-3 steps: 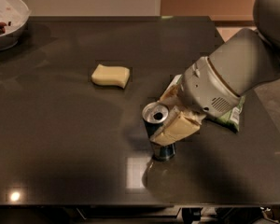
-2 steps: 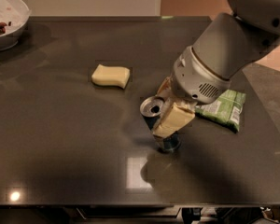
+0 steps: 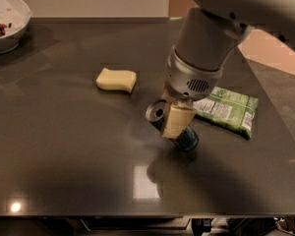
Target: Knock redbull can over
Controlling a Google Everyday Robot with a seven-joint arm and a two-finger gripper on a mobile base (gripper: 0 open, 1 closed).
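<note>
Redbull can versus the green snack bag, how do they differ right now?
The redbull can is a slim blue and silver cylinder; the green snack bag is a flat packet. The can is tilted, its silver top leaning toward the yellow sponge, while the bag lies flat. The gripper sits against the can; the bag lies apart from it. Only the bag rests on the dark table.
</note>
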